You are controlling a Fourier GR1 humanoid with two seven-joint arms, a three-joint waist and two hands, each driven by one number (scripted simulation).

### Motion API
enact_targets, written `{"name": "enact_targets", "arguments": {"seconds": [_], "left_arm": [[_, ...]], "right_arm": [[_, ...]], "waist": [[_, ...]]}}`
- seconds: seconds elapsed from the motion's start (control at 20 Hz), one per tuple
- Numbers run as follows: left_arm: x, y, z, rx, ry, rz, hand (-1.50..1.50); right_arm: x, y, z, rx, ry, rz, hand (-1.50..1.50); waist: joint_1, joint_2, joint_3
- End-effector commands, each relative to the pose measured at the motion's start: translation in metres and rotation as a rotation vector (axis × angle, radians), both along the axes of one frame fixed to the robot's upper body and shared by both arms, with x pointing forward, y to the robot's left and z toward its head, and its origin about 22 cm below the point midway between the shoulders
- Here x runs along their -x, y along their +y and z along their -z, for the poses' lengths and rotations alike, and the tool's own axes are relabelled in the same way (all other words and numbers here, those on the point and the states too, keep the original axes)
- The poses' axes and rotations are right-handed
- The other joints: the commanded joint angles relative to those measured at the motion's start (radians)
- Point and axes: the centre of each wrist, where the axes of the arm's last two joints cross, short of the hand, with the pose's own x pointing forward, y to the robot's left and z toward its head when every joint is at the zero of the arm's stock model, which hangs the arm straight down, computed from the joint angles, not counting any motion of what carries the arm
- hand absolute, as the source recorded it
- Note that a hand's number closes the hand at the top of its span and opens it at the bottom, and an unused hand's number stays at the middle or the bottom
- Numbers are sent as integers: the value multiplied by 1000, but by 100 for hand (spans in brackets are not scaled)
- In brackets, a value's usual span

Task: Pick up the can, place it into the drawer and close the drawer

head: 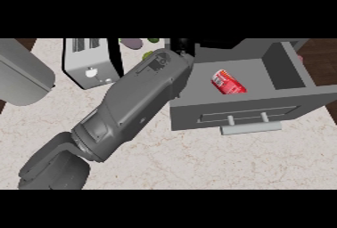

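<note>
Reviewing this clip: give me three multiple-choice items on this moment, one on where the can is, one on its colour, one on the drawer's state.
1. Where is the red cylindrical can?
A. On the marble counter beside the toaster
B. Lying inside the grey drawer
C. Held in a hand

2. What is the can's main colour?
A. Red
B. Blue
C. Green

3. What state is the grey box-shaped drawer in?
A. Shut
B. Taken off and lying upside down
C. Pulled open, its inside showing

Answers:
1 B, the can lies on its side on the drawer's floor, enclosed by its walls.
2 A, its body is red with pale markings.
3 C, the front panel with its pale bar handle stands out over the pale marble counter, and the compartment behind it is open to view.
</note>
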Motion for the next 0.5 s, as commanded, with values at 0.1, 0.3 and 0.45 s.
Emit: {"name": "enact_targets", "arguments": {"seconds": [0.1, 0.3, 0.45], "left_arm": [[-1, -2, 0, -6, 21, -30, -150], [3, -2, 10, -7, -10, -49, -150], [2, 2, 14, 25, -4, -38, -150]], "right_arm": [[2, 0, 1, -8, 10, 3, -150], [4, 6, -5, 7, 5, 2, -150], [2, -6, 2, 7, -5, -4, -150]], "waist": [[5, -3, 0], [-13, 0, 0], [2, -1, 0]]}}
